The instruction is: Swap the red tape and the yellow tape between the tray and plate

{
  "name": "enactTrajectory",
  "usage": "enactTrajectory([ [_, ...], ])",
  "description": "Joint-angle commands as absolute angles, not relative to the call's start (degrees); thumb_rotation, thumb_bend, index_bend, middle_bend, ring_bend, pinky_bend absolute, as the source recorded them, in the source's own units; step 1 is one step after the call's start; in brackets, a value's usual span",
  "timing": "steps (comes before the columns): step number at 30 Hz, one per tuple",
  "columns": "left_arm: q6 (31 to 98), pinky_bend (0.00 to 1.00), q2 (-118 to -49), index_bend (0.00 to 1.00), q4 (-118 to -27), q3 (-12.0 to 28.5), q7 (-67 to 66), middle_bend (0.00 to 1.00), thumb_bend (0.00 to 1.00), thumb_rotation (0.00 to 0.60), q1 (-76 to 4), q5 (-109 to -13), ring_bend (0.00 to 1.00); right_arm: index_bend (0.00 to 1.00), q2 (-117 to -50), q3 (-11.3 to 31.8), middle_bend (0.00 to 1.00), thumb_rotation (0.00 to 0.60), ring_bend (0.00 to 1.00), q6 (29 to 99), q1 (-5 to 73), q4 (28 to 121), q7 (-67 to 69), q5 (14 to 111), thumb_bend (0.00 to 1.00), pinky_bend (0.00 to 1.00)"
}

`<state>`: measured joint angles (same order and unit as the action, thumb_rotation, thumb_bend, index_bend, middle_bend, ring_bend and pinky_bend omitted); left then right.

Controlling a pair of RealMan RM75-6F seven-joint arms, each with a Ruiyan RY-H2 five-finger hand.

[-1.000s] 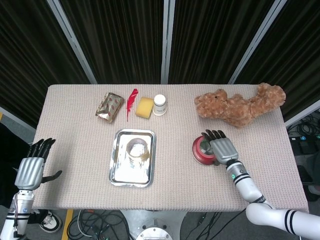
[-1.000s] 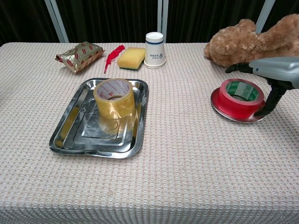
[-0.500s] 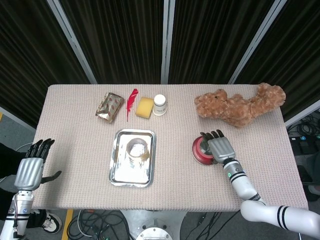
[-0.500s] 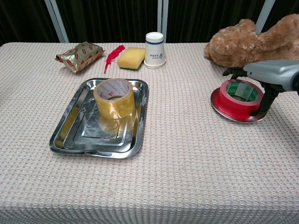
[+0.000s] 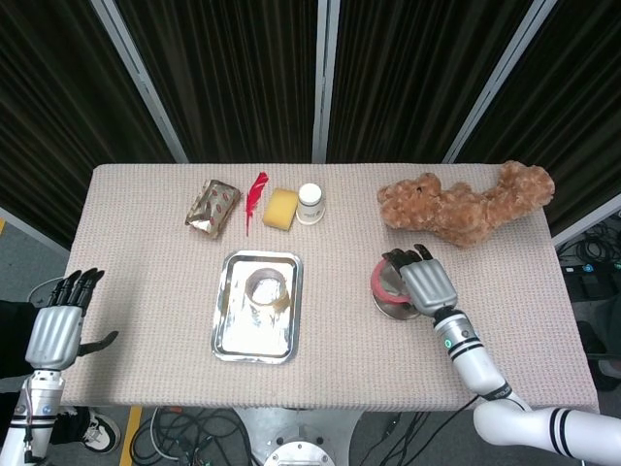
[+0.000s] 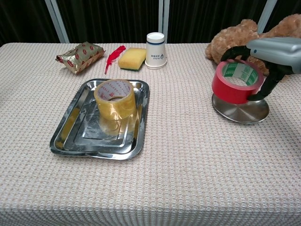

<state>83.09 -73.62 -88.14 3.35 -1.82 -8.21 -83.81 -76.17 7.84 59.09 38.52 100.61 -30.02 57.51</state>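
My right hand (image 6: 273,49) (image 5: 427,283) grips the red tape (image 6: 235,81) (image 5: 380,282) from the right side and holds it tilted, a little above the small steel plate (image 6: 242,112) (image 5: 396,309). The yellow tape (image 6: 114,99) (image 5: 267,290) stands in the steel tray (image 6: 70,136) (image 5: 233,335) left of centre. My left hand (image 5: 58,328) hangs open off the table's left edge, far from both tapes; the chest view does not show it.
Along the back edge lie a snack packet (image 6: 80,56), a red feather (image 6: 113,57), a yellow sponge (image 6: 132,58) and a paper cup (image 6: 155,50). A brown teddy bear (image 6: 254,37) lies just behind the plate and my right hand.
My right hand closed on the red tape and lifted it off the plate, which is now bare. The left hand and yellow tape stayed put.
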Motion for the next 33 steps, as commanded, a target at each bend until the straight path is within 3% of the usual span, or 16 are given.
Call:
enactTrajectory([
  [1, 83.15, 0.1, -73.57, 0.09, -88.21, 3.4, -1.84, 0.07, 0.11, 0.6, -8.17, -83.75, 0.0, 0.19, -74.66, 7.81, 0.29, 0.6, 0.22, 59.83, 38.62, 104.7, -28.99, 61.55, 0.2, 0.11],
  [7, 83.23, 0.1, -73.32, 0.09, -88.39, 3.42, -2.04, 0.07, 0.11, 0.6, -7.98, -83.51, 0.0, 0.19, -76.45, 6.76, 0.29, 0.6, 0.22, 56.38, 40.63, 107.62, -27.76, 65.28, 0.2, 0.11],
  [23, 83.57, 0.1, -73.38, 0.09, -87.45, 3.21, -0.93, 0.07, 0.11, 0.6, -7.09, -82.99, 0.0, 0.19, -85.75, 4.48, 0.28, 0.6, 0.22, 51.47, 45.36, 100.56, -32.53, 61.56, 0.2, 0.11],
  [25, 83.57, 0.1, -73.45, 0.09, -87.35, 3.21, -0.95, 0.07, 0.11, 0.6, -7.06, -82.98, 0.0, 0.11, -86.35, 4.28, 0.23, 0.6, 0.18, 51.21, 45.62, 100.13, -32.64, 61.26, 0.2, 0.11],
  [28, 83.6, 0.1, -73.51, 0.09, -87.19, 3.22, -0.92, 0.07, 0.11, 0.6, -6.97, -82.9, 0.0, 0.0, -86.34, 3.86, 0.07, 0.6, 0.03, 50.01, 46.21, 99.95, -32.42, 60.9, 0.17, 0.06],
  [30, 83.55, 0.1, -73.44, 0.09, -87.18, 3.2, -0.87, 0.07, 0.11, 0.6, -6.92, -82.87, 0.0, 0.0, -86.23, 3.91, 0.01, 0.6, 0.0, 50.22, 46.23, 100.0, -31.68, 61.73, 0.14, 0.02],
  [33, 83.59, 0.1, -73.43, 0.09, -87.21, 3.23, -0.88, 0.07, 0.11, 0.6, -6.89, -82.91, 0.0, 0.0, -85.91, 3.94, 0.0, 0.6, 0.0, 51.29, 45.62, 99.97, -29.56, 64.1, 0.1, 0.0],
])
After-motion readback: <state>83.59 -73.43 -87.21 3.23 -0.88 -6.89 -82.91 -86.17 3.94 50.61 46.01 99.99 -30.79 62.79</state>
